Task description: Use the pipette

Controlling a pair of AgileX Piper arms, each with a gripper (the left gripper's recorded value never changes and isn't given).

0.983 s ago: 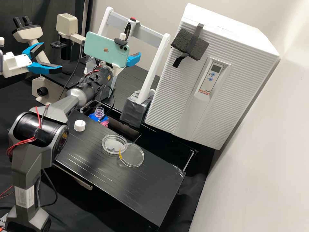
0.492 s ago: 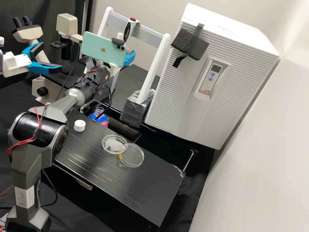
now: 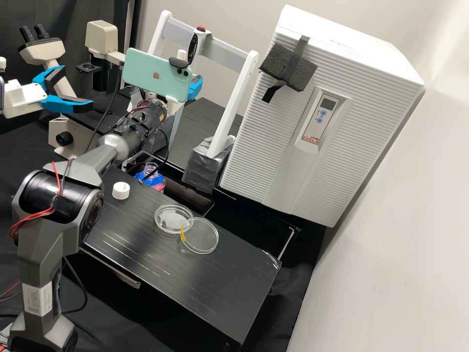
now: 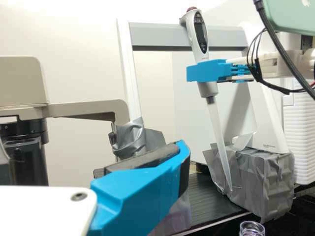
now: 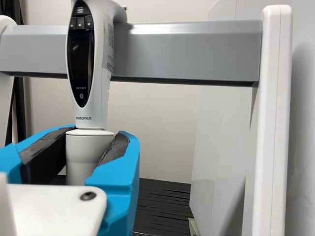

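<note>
Grey pipette [image 5: 91,64], near-upright, in right claw [image 5: 87,147]

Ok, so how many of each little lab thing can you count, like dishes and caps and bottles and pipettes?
Petri dishes: 2
White cap: 1
Open bottle: 1
Pipette: 1
Total: 5

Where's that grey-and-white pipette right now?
In the left wrist view, the grey-and-white pipette hangs nearly upright in the right gripper, before the white-and-grey rack, clear tip down by its tape-wrapped foot.
</note>
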